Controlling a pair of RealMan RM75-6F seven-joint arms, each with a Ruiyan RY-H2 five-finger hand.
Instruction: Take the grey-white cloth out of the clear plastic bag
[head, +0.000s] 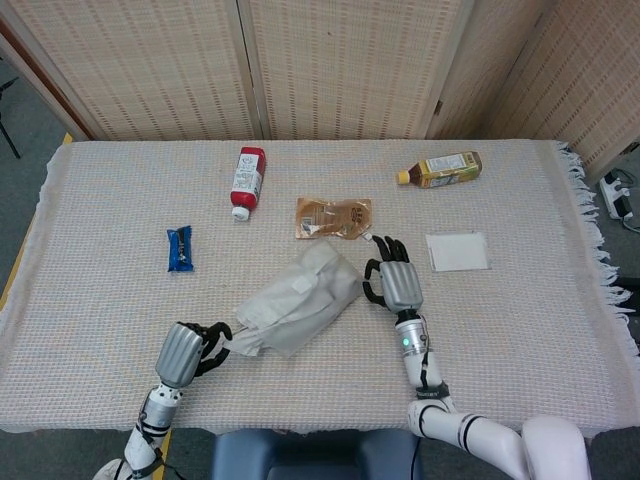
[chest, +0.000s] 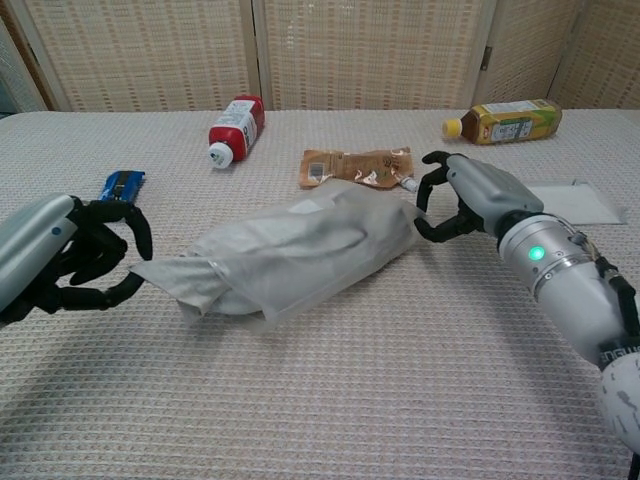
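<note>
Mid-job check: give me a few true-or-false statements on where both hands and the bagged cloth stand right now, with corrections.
1. The left hand pinches the corner of the cloth sticking out of the clear plastic bag. True.
2. The grey-white cloth lies fully outside the bag. False: it is still mostly inside.
3. The right hand is at the bag's far end. True.
4. The white-capped red bottle stands upright. False: it lies on its side.
5. The blue snack bar lies inside the bag. False: it lies apart on the tablecloth.
</note>
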